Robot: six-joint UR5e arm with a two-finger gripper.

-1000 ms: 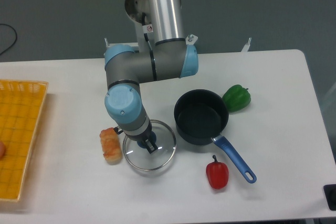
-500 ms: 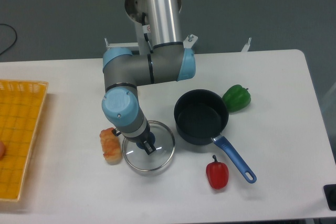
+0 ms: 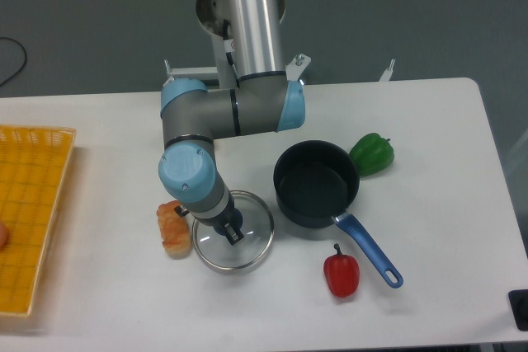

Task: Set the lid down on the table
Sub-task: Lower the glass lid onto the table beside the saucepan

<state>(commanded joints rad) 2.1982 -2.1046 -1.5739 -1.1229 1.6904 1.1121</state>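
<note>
Two neighbours crowd the gripper (image 3: pixel 230 229): a bread roll (image 3: pixel 173 227) just to its right and a dark blue pot (image 3: pixel 317 184) close on its left, so a sideways drag on release could knock the lid (image 3: pixel 233 241) into either. Its fingers appear closed on the lid's knob, though the wrist partly hides them. The lid hangs flat or nearly flat from the gripper just above the table (image 3: pixel 429 162), knob up, round with no long axis.

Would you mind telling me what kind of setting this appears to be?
Most likely a robotics lab: an arm with its gripper at a lid just above a plain white table, with a pot and what look like toy foods.
</note>
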